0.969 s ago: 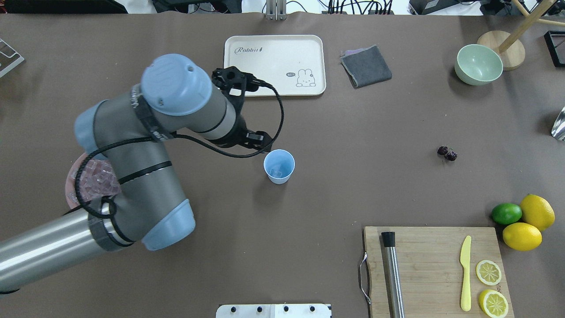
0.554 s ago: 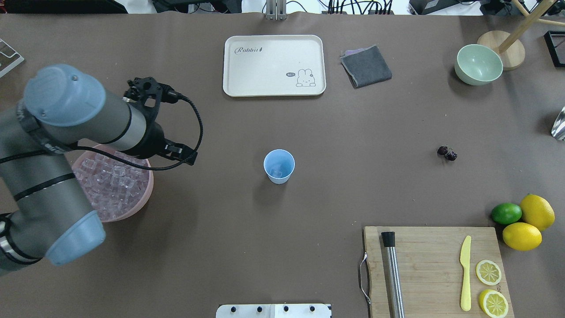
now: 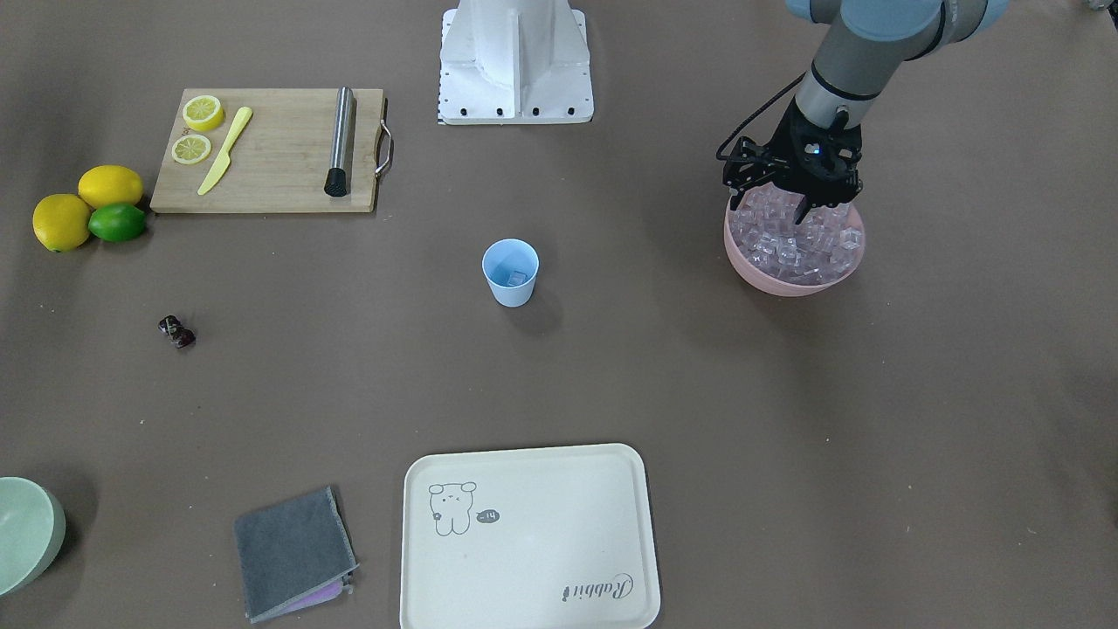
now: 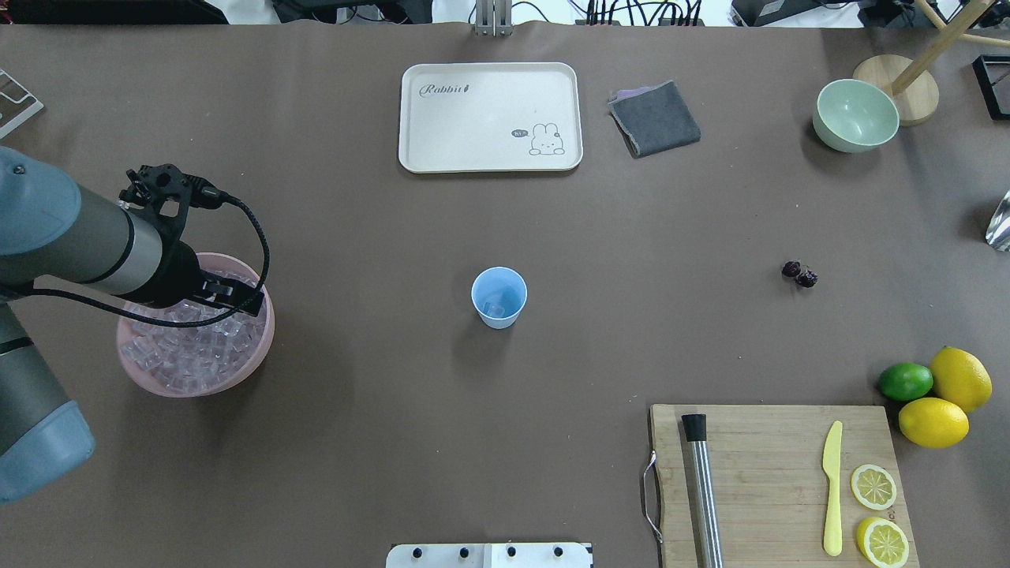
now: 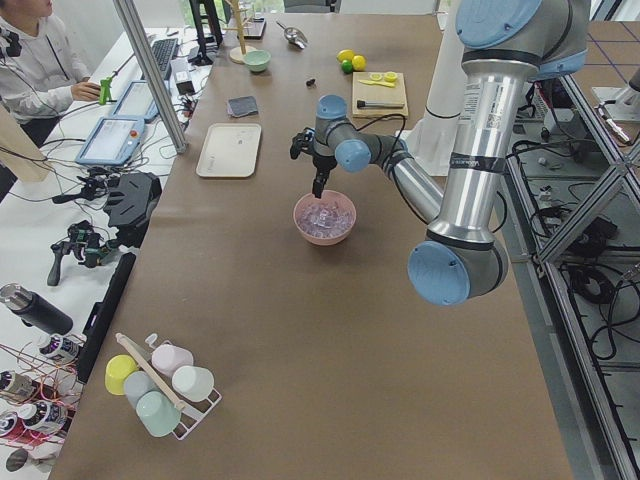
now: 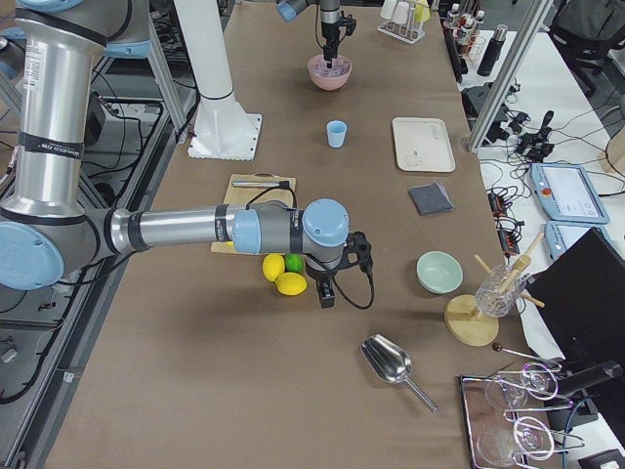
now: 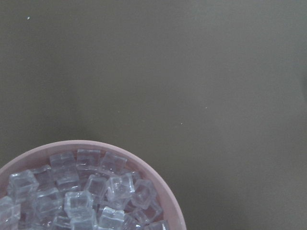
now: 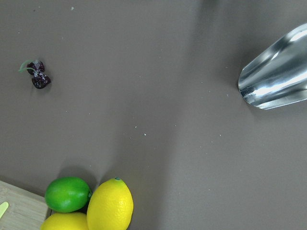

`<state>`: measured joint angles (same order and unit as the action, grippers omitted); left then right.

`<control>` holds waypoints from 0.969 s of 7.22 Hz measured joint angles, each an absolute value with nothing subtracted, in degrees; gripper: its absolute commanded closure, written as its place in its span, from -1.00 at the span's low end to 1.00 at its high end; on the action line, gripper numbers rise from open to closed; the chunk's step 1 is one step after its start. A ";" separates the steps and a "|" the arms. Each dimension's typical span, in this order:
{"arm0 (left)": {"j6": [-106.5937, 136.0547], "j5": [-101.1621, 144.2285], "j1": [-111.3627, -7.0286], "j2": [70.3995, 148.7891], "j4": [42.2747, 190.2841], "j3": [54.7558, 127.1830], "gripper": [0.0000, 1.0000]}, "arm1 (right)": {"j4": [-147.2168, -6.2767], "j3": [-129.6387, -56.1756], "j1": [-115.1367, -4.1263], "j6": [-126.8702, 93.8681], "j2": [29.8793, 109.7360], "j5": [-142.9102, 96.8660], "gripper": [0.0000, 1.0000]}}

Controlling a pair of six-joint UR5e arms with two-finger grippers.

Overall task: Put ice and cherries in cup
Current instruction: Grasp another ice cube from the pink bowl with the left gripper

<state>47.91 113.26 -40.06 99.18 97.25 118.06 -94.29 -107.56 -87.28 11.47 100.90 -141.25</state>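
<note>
Even, diffuse light from above falls on the matte brown tabletop [image 4: 552,379]; soft, short shadows pool just beside the cup [image 4: 499,297] and, well apart from the cup, under the pink bowl [image 4: 229,383]; the metal scoop [image 8: 278,72] flares white; the ice [image 7: 81,196] looks slightly soft.
</note>
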 measured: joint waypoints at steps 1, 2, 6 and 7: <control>47.54 112.53 -39.68 98.57 99.18 116.32 -0.81 | -94.25 -107.68 -87.28 11.43 100.93 -141.30 -1.00; 46.51 112.27 -39.54 98.13 101.56 114.24 -0.81 | -94.23 -107.90 -87.28 11.38 100.96 -141.32 -1.00; 44.88 112.65 -38.59 93.12 109.42 111.68 -0.88 | -94.30 -108.75 -87.28 11.26 101.24 -141.33 -1.00; 45.75 112.53 -37.58 93.16 109.83 111.60 -0.88 | -94.30 -108.78 -87.27 11.25 101.27 -141.33 -1.00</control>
